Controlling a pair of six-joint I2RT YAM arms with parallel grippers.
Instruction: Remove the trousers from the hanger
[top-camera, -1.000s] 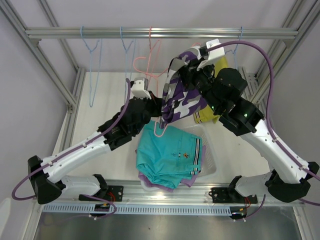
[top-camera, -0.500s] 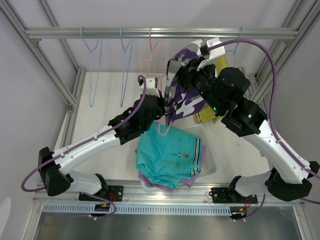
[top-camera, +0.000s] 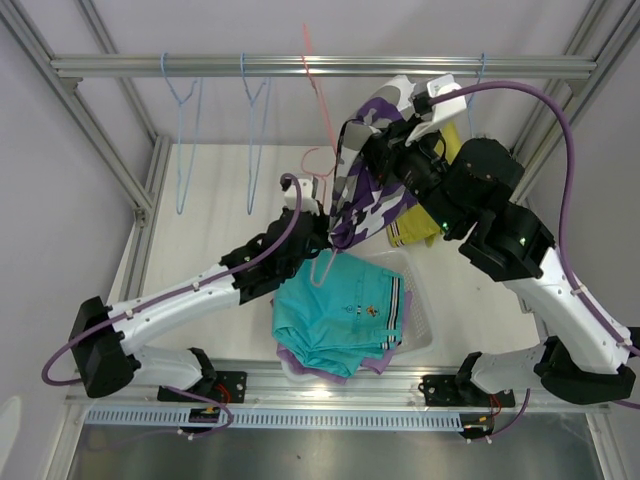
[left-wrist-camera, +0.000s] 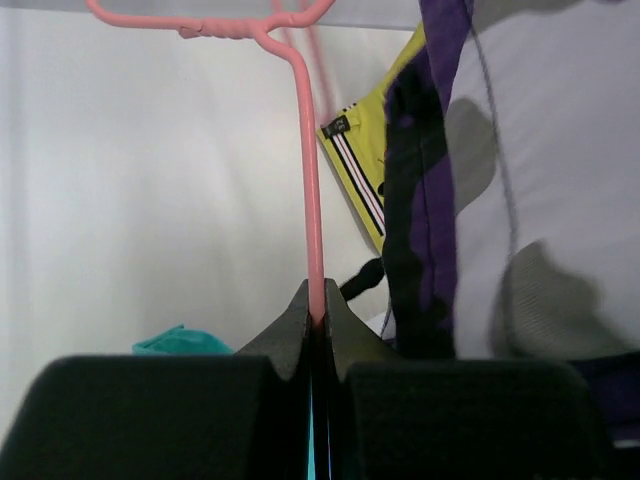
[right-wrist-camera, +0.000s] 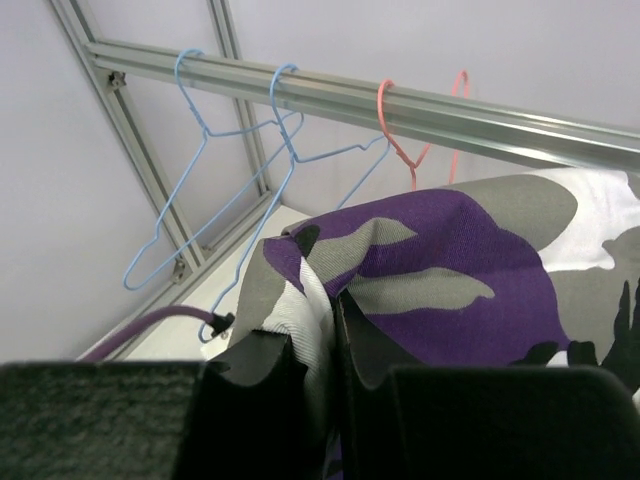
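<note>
Pincers are both busy above the white bin (top-camera: 425, 335), so nearest stuff first. That bin sits by the arm bases with the teal trousers (top-camera: 335, 305) on top and a lilac pair (top-camera: 300, 362) peeking out underneath, so that looks like the drop spot.

Next up, the left pincer (left-wrist-camera: 316, 318) is clamped fully closed on the wire of the pink hanger (left-wrist-camera: 311, 200). It's probably pinning the hanger steady. The right pincer (right-wrist-camera: 322, 322) is nearly closed with a fold of the purple camo trousers (right-wrist-camera: 450, 255) pinched between its fingers, held high and likely ready to drag the cloth off the wire. The mustard yellow trousers (top-camera: 415, 228) hang just behind, and beyond them are the rail (top-camera: 200, 66) and the bare blue hangers (right-wrist-camera: 205, 150).

Only the left wrist view shows the wire actually seated between the jaws, because the top view hides that behind the arm. Only the top view shows the bin pile properly.
</note>
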